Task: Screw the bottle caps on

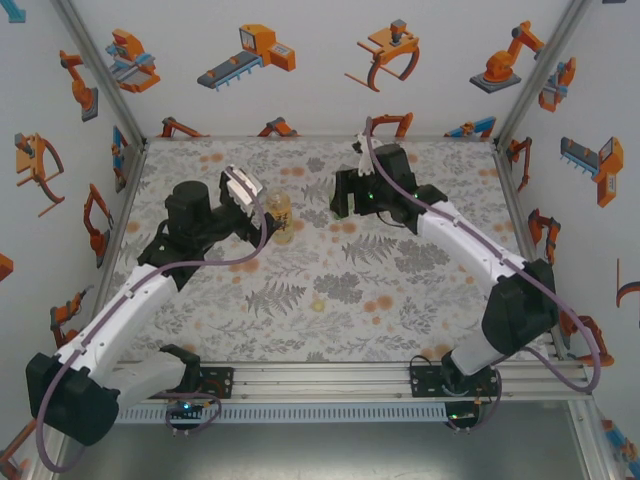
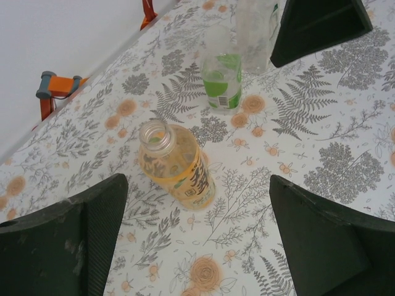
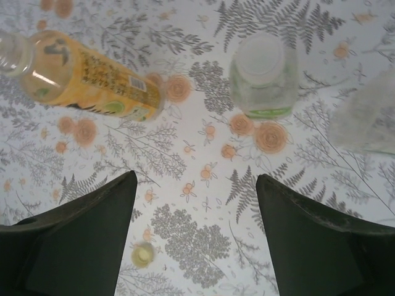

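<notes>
We log: amber bottle (image 2: 176,163) upright, uncapped, just ahead between the left gripper (image 2: 197,182) fingers, wide open, empty | yellow cap (image 3: 143,254) just behind right gripper (image 3: 196,179), open, empty, nearer.

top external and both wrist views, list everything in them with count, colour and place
amber bottle: one, clear with amber liquid and yellow label, mouth open, standing mid-table
squat bottle: one, green-tinted with a whitish top, between the amber and slim bottles
slim bottle: one, colourless, next to the squat bottle
loose cap: one, pale yellow, lying on the table apart from the bottles
table: one, pale with grey fern and orange flower print
walls: white with orange robot pictures, around the table
left end effector: one, black, open, over the amber bottle
right end effector: one, black, open, over the table near the bottles
</notes>
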Robot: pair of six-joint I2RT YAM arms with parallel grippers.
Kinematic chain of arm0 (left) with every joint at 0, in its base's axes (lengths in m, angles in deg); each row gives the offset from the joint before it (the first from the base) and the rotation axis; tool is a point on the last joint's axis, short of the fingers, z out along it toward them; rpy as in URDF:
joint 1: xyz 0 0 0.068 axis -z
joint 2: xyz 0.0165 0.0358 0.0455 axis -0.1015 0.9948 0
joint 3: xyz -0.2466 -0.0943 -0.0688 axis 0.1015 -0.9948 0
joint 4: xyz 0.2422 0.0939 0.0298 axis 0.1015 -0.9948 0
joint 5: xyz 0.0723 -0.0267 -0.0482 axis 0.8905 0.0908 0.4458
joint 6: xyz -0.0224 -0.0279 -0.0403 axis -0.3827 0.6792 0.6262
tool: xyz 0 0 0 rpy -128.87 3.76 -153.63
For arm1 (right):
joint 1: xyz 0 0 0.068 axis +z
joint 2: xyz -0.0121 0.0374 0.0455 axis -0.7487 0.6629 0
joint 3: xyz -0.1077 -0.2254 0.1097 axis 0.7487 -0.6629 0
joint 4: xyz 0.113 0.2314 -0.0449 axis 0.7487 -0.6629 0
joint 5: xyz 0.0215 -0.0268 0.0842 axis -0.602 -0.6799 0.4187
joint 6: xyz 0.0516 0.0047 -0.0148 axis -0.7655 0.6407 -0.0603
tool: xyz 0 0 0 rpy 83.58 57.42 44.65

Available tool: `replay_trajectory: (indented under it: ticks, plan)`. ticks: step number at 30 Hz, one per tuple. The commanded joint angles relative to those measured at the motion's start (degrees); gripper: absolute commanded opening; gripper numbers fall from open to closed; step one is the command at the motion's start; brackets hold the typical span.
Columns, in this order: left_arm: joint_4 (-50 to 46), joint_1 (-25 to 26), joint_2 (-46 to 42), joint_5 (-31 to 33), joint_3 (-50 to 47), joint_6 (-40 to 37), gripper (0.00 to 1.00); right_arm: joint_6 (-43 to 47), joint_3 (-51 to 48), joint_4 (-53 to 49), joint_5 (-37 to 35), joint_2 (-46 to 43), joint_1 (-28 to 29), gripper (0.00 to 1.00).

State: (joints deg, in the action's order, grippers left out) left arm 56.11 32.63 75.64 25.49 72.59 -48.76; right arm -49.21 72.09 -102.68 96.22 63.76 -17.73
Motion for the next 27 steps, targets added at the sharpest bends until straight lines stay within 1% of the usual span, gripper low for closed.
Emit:
replay_trajectory:
  ticks: [1,4,8,10,13,16,21,24,27]
  plan:
    - [0.32,-0.28,-2.70,2.47,-0.53,0.32,0.88,3.02,-7.00,20.91,3.36,-3.50,1.28,0.73]
    - [-2.66,-0.32,-5.47,3.46,-0.55,-0.08,0.89,4.82,-13.32,32.86,5.53,-3.79,2.36,0.75]
    - [-6.81,-0.38,-10.60,5.67,-1.42,-0.26,0.90,8.31,-17.17,44.15,7.62,-0.91,4.85,0.79]
    - [-9.10,-0.38,-13.59,7.46,-2.19,-0.56,0.92,9.88,-17.58,48.03,7.38,1.20,6.51,0.80]
    - [-11.31,-0.51,-17.91,9.62,-3.93,-1.19,0.94,10.13,-15.98,50.38,6.82,4.62,8.15,0.83]
    - [-11.66,-0.59,-21.70,11.71,-6.51,-1.41,0.96,10.81,-14.83,53.63,5.97,7.89,9.62,0.93]
    - [-9.85,-0.65,-25.42,15.45,-11.24,-0.38,0.97,11.39,-10.80,56.28,5.21,13.31,11.65,0.93]
    - [-10.45,-0.75,-25.72,14.87,-11.21,-0.12,0.97,11.48,-8.65,57.54,3.91,16.11,12.74,0.93]
    - [-10.89,-0.74,-25.88,16.03,-11.39,-0.16,0.97,11.26,-6.97,58.72,1.78,18.95,13.45,0.93]
